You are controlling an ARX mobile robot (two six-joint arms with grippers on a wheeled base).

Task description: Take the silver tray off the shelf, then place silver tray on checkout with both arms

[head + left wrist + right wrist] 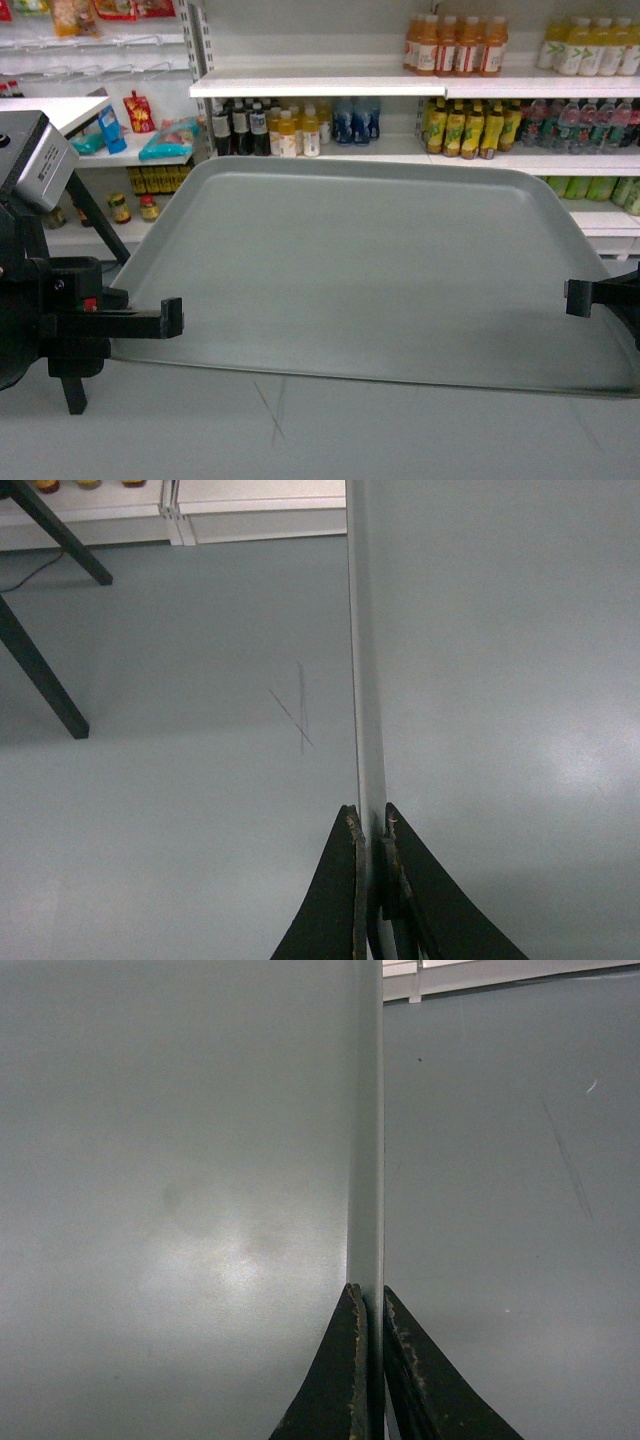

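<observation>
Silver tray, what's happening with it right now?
Left gripper and right gripper shut on silver tray edges. Tray held off the floor. Nothing blocking it.

Orange drink bottles (456, 45) on top shelf's right; dark bottles (238, 130) below; grey floor (300, 430) with scuff marks (297, 718).

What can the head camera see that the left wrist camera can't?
Only the head view shows the store shelves with drink bottles, the whole silver tray held up, and both grippers, left and right. Only the left wrist view shows, close up, the jaws of the left gripper pinching the tray's rim. Both show the tray and the grey floor.
</observation>
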